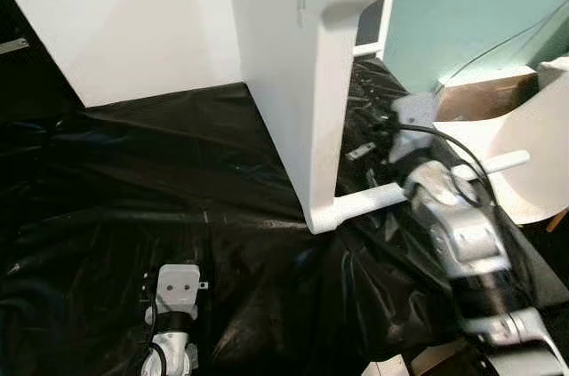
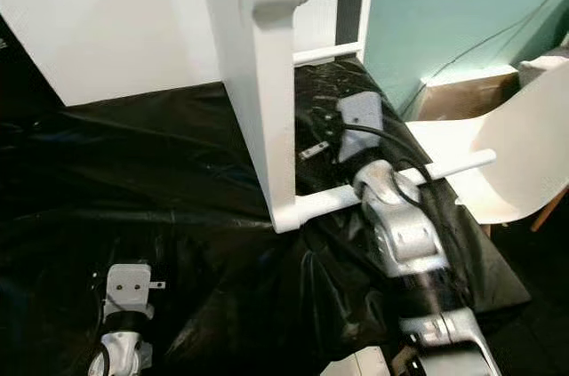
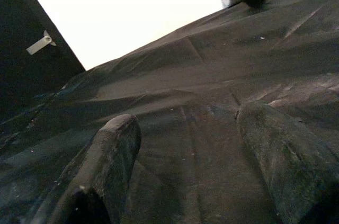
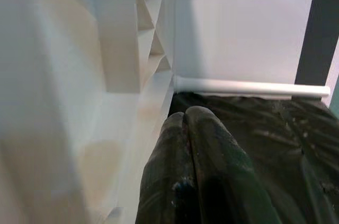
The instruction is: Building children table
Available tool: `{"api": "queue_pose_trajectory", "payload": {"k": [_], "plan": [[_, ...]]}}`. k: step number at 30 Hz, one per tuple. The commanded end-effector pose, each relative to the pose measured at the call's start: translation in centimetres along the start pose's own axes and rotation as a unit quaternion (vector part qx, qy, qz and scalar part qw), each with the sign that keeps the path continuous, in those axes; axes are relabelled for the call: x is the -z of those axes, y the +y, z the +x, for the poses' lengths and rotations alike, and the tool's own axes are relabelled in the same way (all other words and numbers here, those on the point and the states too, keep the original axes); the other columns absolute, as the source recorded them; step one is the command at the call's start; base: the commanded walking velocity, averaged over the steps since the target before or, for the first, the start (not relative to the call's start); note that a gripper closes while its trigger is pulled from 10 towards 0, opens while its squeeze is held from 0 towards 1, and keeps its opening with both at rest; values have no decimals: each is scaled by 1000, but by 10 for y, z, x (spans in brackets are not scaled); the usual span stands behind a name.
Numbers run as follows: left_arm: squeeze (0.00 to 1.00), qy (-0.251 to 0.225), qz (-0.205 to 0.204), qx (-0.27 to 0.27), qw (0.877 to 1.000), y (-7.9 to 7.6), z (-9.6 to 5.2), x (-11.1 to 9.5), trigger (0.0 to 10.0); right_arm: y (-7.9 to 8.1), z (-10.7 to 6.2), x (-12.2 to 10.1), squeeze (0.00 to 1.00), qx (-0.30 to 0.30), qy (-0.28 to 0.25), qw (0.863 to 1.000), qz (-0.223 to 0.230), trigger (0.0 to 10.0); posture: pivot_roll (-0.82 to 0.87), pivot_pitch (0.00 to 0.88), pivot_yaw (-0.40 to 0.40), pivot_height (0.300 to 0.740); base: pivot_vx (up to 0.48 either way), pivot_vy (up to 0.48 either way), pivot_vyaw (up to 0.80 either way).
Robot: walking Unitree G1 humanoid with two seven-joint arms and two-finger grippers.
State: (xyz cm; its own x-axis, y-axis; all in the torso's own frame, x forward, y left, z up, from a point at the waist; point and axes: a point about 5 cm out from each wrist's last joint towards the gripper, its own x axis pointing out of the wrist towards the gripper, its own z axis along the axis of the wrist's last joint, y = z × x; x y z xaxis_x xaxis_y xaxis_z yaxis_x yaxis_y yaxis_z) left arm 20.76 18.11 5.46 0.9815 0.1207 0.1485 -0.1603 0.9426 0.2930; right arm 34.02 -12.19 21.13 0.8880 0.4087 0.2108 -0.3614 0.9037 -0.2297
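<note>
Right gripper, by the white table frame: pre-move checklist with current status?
1. Right gripper fingers shut, holding nothing: ok.
2. Right gripper position: beside the inner face of the white side panel, past the lower white rod; contact with the panel: cannot tell.
3. Lower white rod seated in the panel's foot: ok at that end; its free end is unattached.
4. Left gripper open, empty, low over the black plastic sheet: ok.
5. Right arm cable runs close to the rod; snag risk: cannot tell.
6. White chair near the rod's free end: not ok for a wide swing.
</note>
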Motion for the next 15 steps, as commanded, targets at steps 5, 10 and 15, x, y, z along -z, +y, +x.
{"api": "queue_pose_trajectory", "payload": {"k": [5,10,15], "plan": [[0,-1,0,-27,1000,1,1,0,10000,0,22,2,0,-30,-19,999,5,10000,-4,0,55,740,0,0,0],[0,0,3,-35,999,4,-1,0,10000,13,35,-1,0,-88,-28,995,31,10000,13,0,47,740,0,0,0],[0,3,4,-39,999,5,-3,1,10000,26,39,6,0,-122,-25,991,47,10000,27,0,44,740,0,0,0]]}}
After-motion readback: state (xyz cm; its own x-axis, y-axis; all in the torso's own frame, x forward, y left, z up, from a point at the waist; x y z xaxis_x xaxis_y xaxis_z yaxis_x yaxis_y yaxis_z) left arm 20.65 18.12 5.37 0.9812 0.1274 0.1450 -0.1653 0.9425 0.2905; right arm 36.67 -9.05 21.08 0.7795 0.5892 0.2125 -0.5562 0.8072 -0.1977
